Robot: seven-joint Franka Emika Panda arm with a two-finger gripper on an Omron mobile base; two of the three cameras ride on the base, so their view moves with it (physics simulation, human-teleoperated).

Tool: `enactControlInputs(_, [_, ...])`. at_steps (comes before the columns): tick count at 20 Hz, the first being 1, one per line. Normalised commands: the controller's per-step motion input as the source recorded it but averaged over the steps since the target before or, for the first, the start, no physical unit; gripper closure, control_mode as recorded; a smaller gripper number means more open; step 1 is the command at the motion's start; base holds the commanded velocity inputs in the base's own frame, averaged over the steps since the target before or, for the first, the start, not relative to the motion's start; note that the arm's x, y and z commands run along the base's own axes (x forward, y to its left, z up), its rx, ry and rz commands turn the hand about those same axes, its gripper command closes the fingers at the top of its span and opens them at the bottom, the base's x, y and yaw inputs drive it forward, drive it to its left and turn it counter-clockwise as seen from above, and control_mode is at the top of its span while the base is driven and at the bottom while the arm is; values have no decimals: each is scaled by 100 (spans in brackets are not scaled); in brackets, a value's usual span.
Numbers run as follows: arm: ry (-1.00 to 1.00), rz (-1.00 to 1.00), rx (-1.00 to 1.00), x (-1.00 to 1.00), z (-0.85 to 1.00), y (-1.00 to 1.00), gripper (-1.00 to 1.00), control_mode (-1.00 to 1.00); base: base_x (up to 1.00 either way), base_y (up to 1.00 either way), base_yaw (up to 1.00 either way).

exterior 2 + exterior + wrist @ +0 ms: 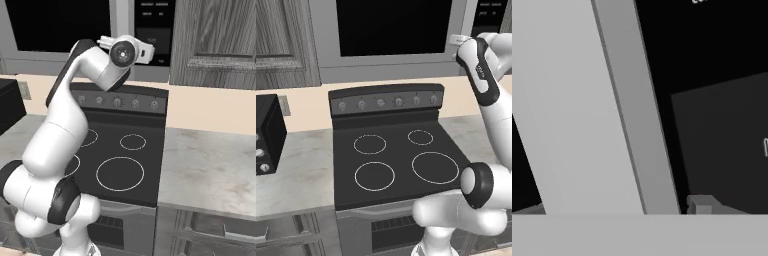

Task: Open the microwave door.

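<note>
Looking from the left base view, the microwave (391,37) hangs on the wall above a black stove (393,155), its light-grey door (391,65) framing a large black window. The door sits flush with the body, closed. A dark button panel (491,15) fills the microwave's upper right corner. The white arm (486,100) rises from the lower right and reaches up toward the door's right edge, where its hand (458,40) sits close against the frame. The fingertips are too small to tell whether they are spread or pressed together. A small black toaster oven (267,132) stands on the marble counter (301,170) left of the stove.

From the right base view, the arm (65,130) curves up from the lower left, and the hand (145,51) points at the strip between the black window and the button panel (154,30). A wooden cabinet (215,42) stands just to the right of the microwave (125,70). Marble counter (210,170) lies to the right of the stove (120,150).

In the hand view, the camera is very close to the door. A wide light-grey bar handle (637,110) runs tilted from top to bottom, with the black window to its left and a darker strip of door frame, then dark panel (722,135), to its right. One grey fingertip (702,205) shows at the bottom, right of the handle; the grip state cannot be told.
</note>
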Motion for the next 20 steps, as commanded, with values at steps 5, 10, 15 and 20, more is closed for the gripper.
enactControlInputs(5, [5, 1, 0, -73, 0, -19, 100, -100, 0, 0, 0])
enactControlInputs(10, [3, 11, 0, -100, 0, -35, 100, -100, 0, 0, 0])
enactControlInputs(15, [0, 19, 0, -100, 0, -28, 100, -100, 0, 0, 0])
enactControlInputs(20, [0, 22, 0, -100, 0, -21, 100, -100, 0, 0, 0])
